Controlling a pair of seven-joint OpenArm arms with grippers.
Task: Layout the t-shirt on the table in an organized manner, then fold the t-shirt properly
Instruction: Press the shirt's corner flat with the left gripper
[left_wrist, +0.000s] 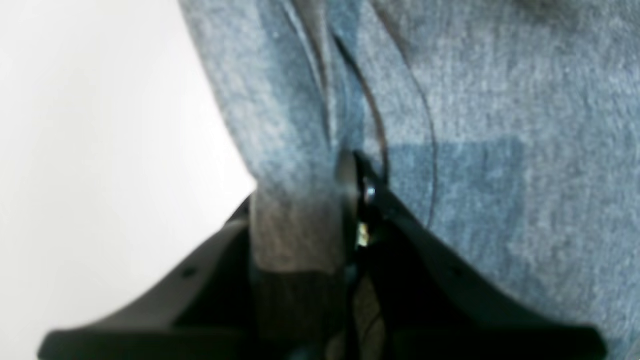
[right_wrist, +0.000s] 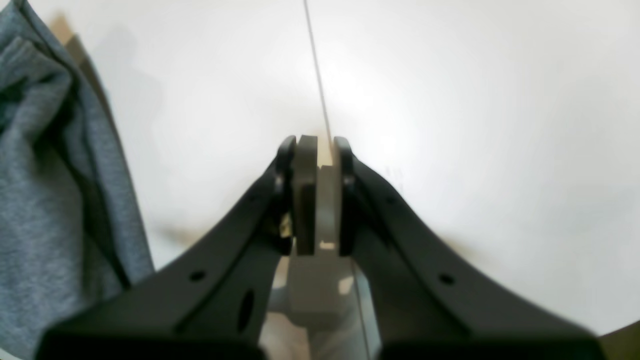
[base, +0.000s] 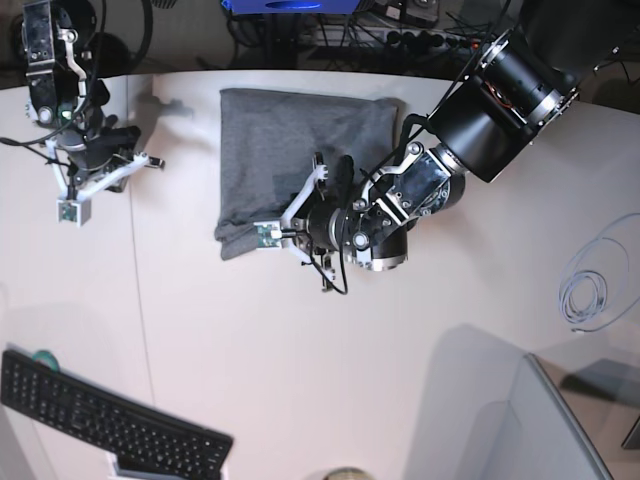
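The t-shirt (base: 300, 160) lies folded into a rough rectangle on the white table (base: 330, 380), its long axis running from the far edge toward the near side, slightly rumpled at the near corner. The left gripper (left_wrist: 350, 185) reaches low across from the base view's right, fingers pinching a fold of grey cloth. The right gripper (right_wrist: 316, 150) hangs over bare table beside the shirt, fingers nearly pressed together, holding nothing.
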